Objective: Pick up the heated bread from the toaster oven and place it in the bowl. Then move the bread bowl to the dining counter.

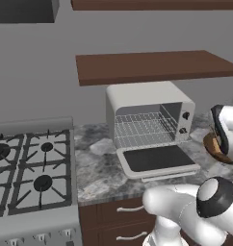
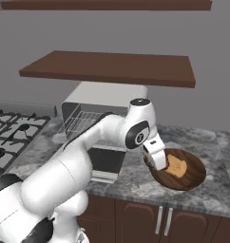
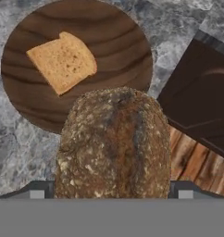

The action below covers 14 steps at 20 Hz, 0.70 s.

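My gripper (image 3: pixel 111 190) is shut on a dark, crusty loaf of bread (image 3: pixel 114 143), one fingertip on each side of it. The loaf hangs over the near rim of the dark wooden bowl (image 3: pixel 109 55), which holds a tan slice of toast (image 3: pixel 62 61). From the right base view the gripper (image 2: pixel 155 163) sits at the left rim of the bowl (image 2: pixel 193 178) on the marbled counter. The pale toaster oven (image 1: pixel 147 103) stands to the left with its door (image 1: pixel 157 159) dropped open and its wire rack bare. The dining counter is out of view.
A gas stove (image 1: pixel 32 168) lies left of the marbled counter (image 1: pixel 99 168). A brown shelf (image 1: pixel 152 67) hangs just above the toaster oven. Cabinet doors (image 1: pixel 118 211) run below the counter's front edge, close to the bowl.
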Available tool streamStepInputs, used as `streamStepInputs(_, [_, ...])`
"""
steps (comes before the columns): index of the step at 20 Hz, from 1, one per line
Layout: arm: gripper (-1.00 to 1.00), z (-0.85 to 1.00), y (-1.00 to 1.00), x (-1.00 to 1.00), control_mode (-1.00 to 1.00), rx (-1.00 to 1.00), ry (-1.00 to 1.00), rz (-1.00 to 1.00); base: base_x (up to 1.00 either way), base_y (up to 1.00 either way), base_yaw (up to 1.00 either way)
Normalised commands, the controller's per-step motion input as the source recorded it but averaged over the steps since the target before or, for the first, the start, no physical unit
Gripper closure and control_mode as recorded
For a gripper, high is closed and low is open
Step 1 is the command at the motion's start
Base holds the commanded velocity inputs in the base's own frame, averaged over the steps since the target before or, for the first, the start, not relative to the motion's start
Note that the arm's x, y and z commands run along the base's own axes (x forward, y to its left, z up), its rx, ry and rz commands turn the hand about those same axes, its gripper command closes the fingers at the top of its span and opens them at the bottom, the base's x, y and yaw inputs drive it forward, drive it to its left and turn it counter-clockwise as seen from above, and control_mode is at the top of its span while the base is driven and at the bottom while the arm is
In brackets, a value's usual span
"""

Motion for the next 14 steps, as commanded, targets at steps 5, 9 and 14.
streamStepInputs(5, [1.00, -0.43, -0.77, 0.39, -1.00, 0.02, 0.14, 0.00, 0.00, 0.00, 0.00])
streamStepInputs(9, [1.00, -0.74, -0.57, 0.42, -1.00, 0.00, 0.01, 0.00, 0.00, 0.00, 0.00])
streamStepInputs(14, [1.00, -0.68, -0.31, 0.57, -1.00, 0.00, -0.04, 0.00, 0.00, 0.00, 0.00])
